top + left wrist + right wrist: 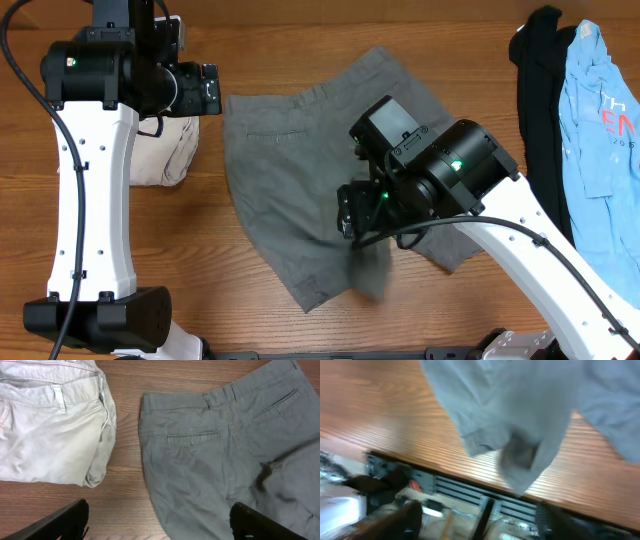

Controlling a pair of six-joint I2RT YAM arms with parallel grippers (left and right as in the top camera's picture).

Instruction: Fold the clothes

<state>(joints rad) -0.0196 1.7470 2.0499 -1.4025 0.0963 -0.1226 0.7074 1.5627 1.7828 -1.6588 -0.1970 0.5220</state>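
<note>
The clothes [290, 150] are mid-grey shorts spread on the wooden table, waistband toward the far side, back pockets up [215, 460]. My right gripper [350, 225] hovers over their near hem. In the right wrist view its fingers stand wide apart [479, 510] and a blurred flap of the grey cloth [520, 410] hangs loose above them, touching neither finger. My left gripper [212, 90] is at the far left by the waistband corner. It is open [160, 507], with bare wood and the shorts' left edge below it and nothing between its fingers.
Folded beige trousers [165, 150] lie at the left, close beside the shorts [50, 425]. A light-blue printed shirt [600, 130] and a black garment [540, 70] lie at the right edge. The table's front edge [445, 467] runs along the near side, well clear of the right gripper.
</note>
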